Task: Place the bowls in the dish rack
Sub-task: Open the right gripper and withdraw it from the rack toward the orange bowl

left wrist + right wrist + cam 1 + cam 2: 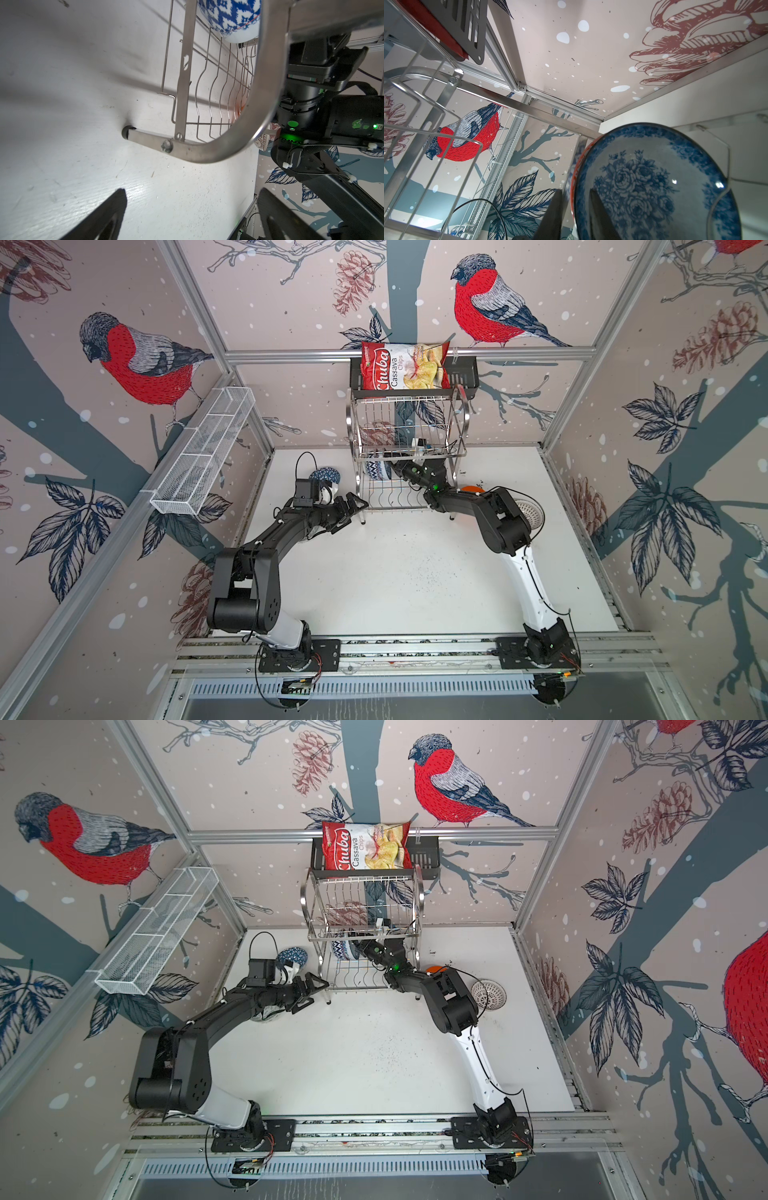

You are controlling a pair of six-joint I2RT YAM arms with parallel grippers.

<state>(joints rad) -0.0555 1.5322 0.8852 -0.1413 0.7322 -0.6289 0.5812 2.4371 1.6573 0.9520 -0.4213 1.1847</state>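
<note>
Seating: blue floral round bowl [654, 176], steel wire rack [409, 423], mid-frame.
Right gripper [575, 192]: narrow astride rim, hold unclear; withdraw straight.
Left gripper [356, 514]: wide, empty.

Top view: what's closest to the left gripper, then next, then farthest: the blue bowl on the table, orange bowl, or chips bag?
1. blue bowl, just behind the left gripper.
2. orange bowl, over on the right.
3. chips bag, high at the back.
</note>
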